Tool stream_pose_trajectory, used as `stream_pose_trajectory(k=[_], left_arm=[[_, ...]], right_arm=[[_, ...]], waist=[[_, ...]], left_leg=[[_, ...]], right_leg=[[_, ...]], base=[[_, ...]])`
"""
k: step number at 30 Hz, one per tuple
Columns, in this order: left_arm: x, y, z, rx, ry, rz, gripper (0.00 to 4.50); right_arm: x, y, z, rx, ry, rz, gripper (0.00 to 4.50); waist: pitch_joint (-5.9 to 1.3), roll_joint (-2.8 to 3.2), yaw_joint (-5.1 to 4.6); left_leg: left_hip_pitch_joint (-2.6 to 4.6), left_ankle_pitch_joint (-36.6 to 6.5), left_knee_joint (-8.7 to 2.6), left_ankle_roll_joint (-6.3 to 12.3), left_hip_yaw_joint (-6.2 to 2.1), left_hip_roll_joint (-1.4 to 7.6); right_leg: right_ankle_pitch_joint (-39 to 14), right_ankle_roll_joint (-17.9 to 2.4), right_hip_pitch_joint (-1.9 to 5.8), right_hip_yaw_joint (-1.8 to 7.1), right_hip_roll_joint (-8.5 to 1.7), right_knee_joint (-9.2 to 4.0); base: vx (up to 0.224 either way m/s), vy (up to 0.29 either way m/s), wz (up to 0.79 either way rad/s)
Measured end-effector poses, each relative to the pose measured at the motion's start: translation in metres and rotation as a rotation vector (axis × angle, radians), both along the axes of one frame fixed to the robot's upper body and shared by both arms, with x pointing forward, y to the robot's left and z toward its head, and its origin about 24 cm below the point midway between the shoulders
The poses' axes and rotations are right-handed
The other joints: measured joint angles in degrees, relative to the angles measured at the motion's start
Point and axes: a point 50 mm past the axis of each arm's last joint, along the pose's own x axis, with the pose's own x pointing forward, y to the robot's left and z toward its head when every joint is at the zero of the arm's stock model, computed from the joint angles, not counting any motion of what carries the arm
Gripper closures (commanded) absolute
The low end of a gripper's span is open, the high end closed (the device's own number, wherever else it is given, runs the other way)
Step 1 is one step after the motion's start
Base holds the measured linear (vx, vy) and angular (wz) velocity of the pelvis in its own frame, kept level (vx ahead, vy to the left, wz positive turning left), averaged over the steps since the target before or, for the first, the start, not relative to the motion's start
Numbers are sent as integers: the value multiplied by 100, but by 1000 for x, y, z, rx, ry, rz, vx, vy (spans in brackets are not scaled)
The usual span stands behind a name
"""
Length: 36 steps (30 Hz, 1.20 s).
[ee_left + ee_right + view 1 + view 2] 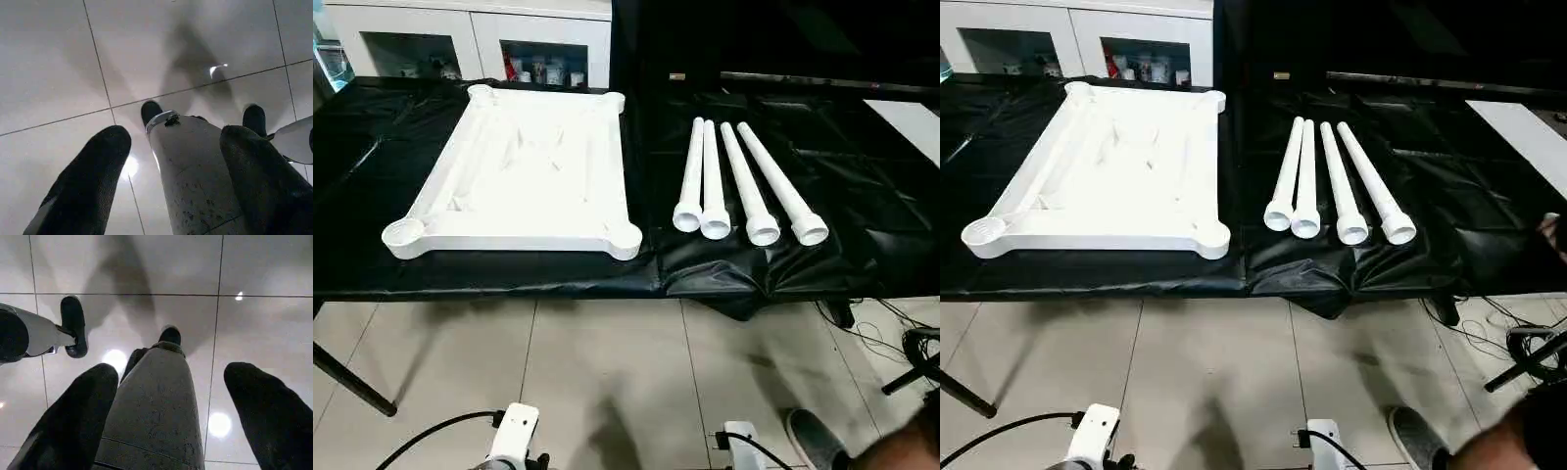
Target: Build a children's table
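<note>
Beside the table top (pixel 524 176) lie four legs (pixel 744 186); both wrist views face floor tiles (pixel 58 73)

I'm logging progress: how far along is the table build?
Nothing is assembled yet. The table top lies underside up on the black cloth, corner sockets empty. The four legs lie loose beside it. Both pincers, left and right, are open, pointing at the floor. All four legs remain to fit.

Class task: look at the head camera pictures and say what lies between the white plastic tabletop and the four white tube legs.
Between the white plastic tabletop and the four white tube legs, the left eye view shows only bare black cloth.
</note>
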Motion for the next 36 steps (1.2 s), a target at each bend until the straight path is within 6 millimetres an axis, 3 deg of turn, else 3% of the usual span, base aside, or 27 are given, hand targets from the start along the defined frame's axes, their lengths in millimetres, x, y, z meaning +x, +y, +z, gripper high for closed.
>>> stream_pose_trajectory(k=[36], left_arm=[[0, 0, 0, 0, 0, 0, 100]], right_arm=[[0, 0, 0, 0, 0, 0, 58]], waist=[[0, 0, 0]], left_leg=[[0, 0, 0, 0, 0, 0]], right_leg=[[0, 0, 0, 0, 0, 0]], base=[[0, 0, 0]])
